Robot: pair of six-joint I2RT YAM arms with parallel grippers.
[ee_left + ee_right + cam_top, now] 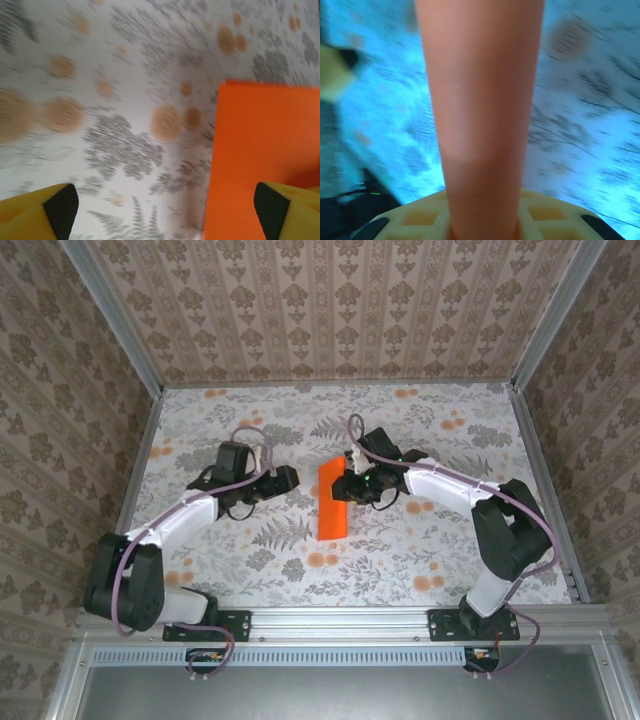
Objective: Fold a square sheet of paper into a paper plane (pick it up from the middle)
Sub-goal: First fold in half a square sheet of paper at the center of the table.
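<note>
centre frame: our right claw (351, 486) pinches the square sheet of paper (334, 510) for lifting; left claw (287, 478) hangs open, ready.

The orange paper (333, 502) is thin, smooth and matt. Beneath the left gripper (165, 196), the tablecloth (125, 75) looks like matt printed cloth. Its fingers (25, 217) are yellow plastic, the pads (62, 207) black and textured.

No text, label, brand, number or sign can be read anywhere.
</note>
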